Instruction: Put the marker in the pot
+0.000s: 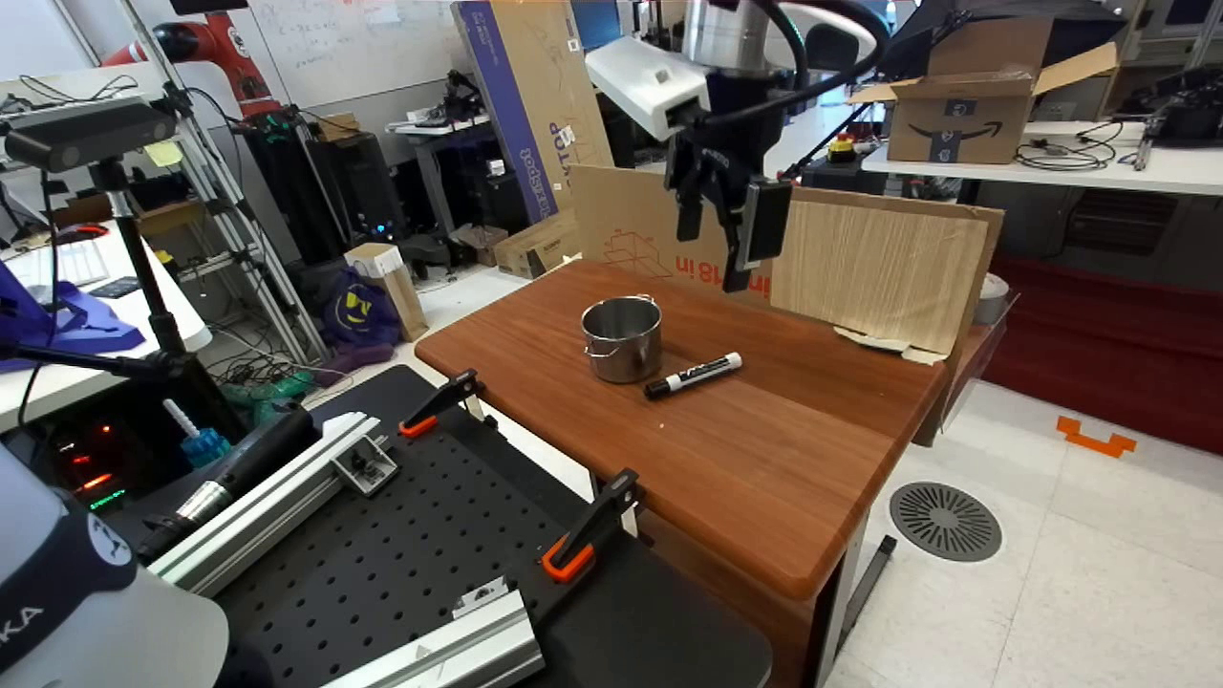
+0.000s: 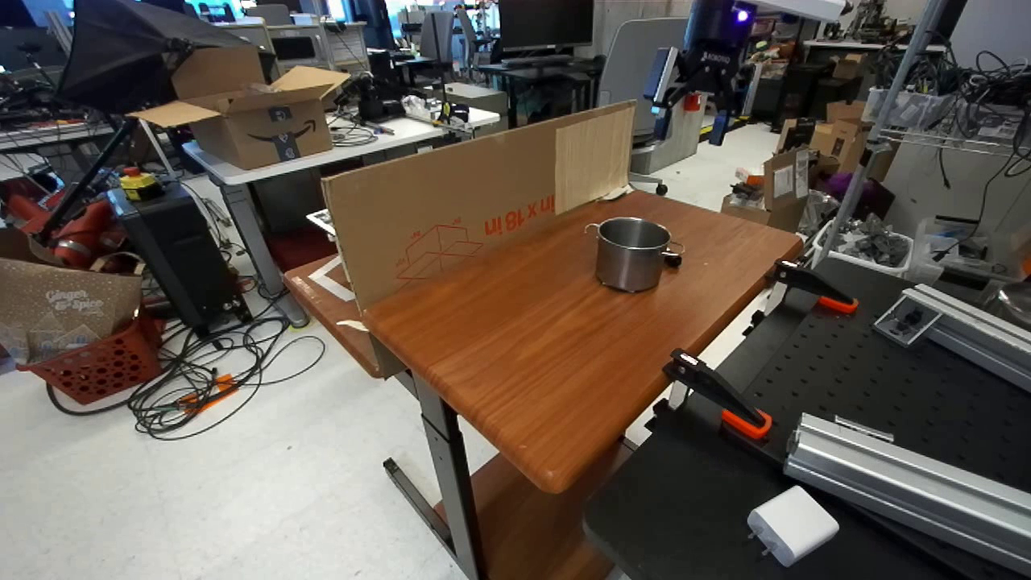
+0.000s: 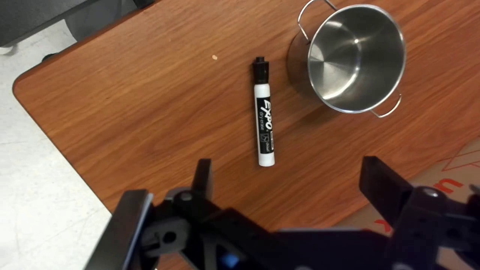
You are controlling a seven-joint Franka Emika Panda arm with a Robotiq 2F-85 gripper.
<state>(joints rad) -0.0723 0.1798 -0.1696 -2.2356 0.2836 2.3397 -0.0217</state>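
Note:
The marker [image 1: 694, 376] is white with a black cap and black label. It lies on the brown table beside the pot [image 1: 623, 346], a shiny grey metal pot with wire handles standing upright. In an exterior view the marker [image 2: 672, 259] is mostly hidden behind the pot [image 2: 630, 262]; only its black end shows. In the wrist view the marker [image 3: 264, 116] lies left of the pot [image 3: 348, 75], whose inside looks empty. My gripper [image 1: 712, 256] is open and empty, well above the table. It also shows open in an exterior view [image 2: 689, 133] and in the wrist view [image 3: 288, 161].
An upright cardboard sheet [image 2: 451, 217] stands along one long edge of the table [image 1: 764, 478]. Black clamps with orange pads [image 1: 588, 530] sit at the opposite edge, beside the black perforated robot base plate [image 1: 401, 573]. A small light crumb [image 3: 214, 57] lies near the marker.

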